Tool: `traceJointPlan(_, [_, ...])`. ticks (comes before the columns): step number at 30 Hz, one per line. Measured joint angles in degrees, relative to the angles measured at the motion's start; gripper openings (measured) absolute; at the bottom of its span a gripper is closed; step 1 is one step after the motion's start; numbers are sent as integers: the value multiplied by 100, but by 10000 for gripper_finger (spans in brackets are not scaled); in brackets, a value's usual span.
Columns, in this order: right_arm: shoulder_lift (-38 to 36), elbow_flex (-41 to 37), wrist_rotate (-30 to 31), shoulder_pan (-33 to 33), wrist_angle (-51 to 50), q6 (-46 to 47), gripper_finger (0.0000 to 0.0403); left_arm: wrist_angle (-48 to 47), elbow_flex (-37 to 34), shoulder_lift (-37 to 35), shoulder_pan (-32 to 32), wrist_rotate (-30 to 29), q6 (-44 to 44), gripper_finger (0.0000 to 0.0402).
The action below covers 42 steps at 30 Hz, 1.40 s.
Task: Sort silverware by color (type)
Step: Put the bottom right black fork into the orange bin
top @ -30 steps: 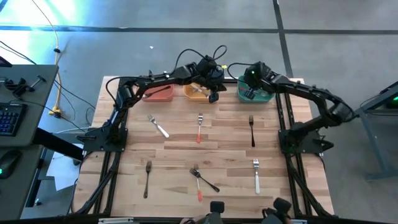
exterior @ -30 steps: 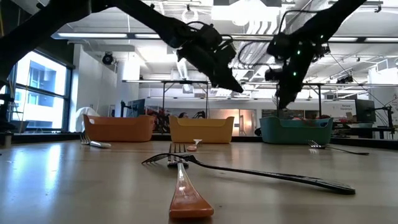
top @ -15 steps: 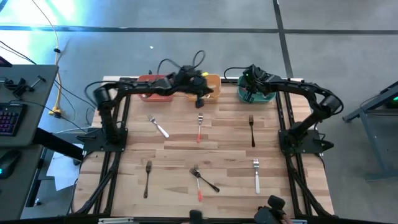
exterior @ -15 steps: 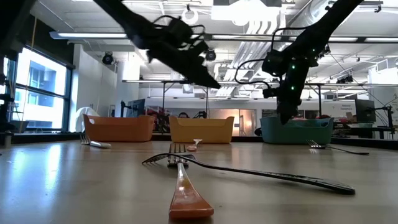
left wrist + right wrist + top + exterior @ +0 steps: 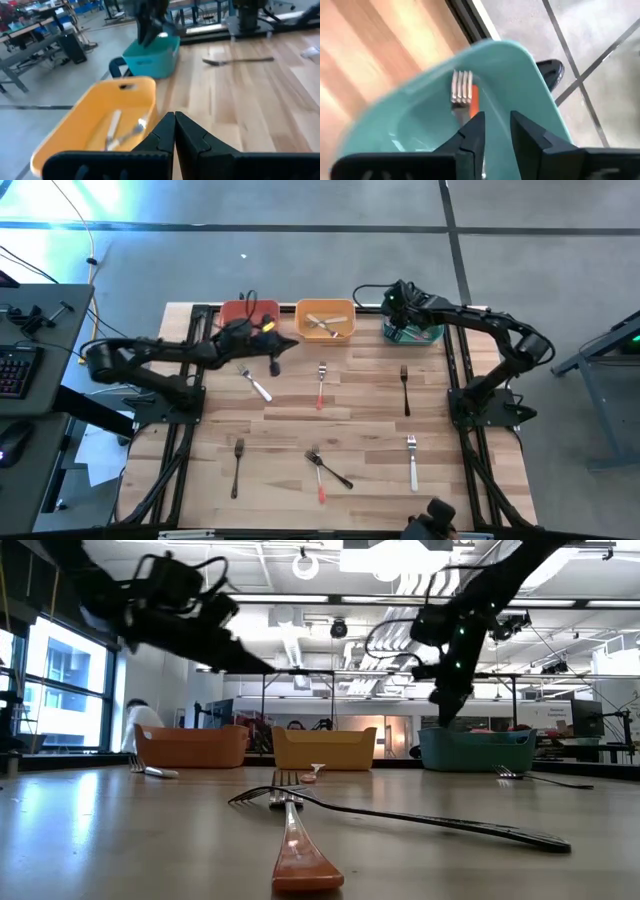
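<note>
My left gripper [image 5: 276, 366] is shut and empty, held above the table just near of the gap between the red bin [image 5: 250, 313] and the orange bin [image 5: 325, 320]; it also shows in its wrist view [image 5: 174, 131]. The orange bin [image 5: 117, 117] holds two white forks [image 5: 122, 132]. My right gripper [image 5: 495, 131] is open and empty above the green bin [image 5: 415, 332], where a red-handled fork [image 5: 466, 95] lies. On the table lie a white fork [image 5: 255, 383], a red-handled fork [image 5: 320, 386] and a dark fork [image 5: 405, 390].
Nearer the front edge lie a dark fork [image 5: 238, 465], a white fork [image 5: 412, 462], and a red-handled fork crossed with a dark one [image 5: 322, 470]. The three bins stand in a row along the far edge. Bare wood lies between the forks.
My left gripper has swung from above the orange bin toward the table's left edge and a little toward the near edge. My right gripper has stayed over the green bin.
</note>
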Motion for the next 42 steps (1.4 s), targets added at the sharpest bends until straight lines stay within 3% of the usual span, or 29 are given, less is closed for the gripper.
traceJointPlan(7, [-524, 67, -7, 1207, -594, 927, 40, 9, -1087, -792, -11, -235, -41, 0])
traceJointPlan(13, [-828, -25, -205, 2545, -642, 2398, 15, -1, -1596, -1169, -11, -1833, -467, 0])
traceJointPlan(18, [-682, -32, -487, 3757, -374, 2904, 12, 9, -1643, -1218, -7, -3036, -746, 0])
traceJointPlan(25, [-312, -32, -619, 5154, 981, 4127, 14, -33, -1639, -1215, 125, -3219, -806, 0])
traceJointPlan(29, [229, -5, -841, 5785, 1856, 4660, 46, -389, -1636, -1213, 215, -3226, -805, 0])
traceJointPlan(32, [807, 386, -885, 6189, 1893, 5036, 90, -652, -1636, -1213, 272, -3221, -910, 0])
traceJointPlan(37, [1843, 1491, -881, 6571, 941, 5660, 154, -850, -1636, -1213, 273, -3235, -943, 0])
traceJointPlan(42, [2761, 2636, -881, 6731, -120, 6134, 173, -885, -1636, -1213, 273, -3339, -956, 0])
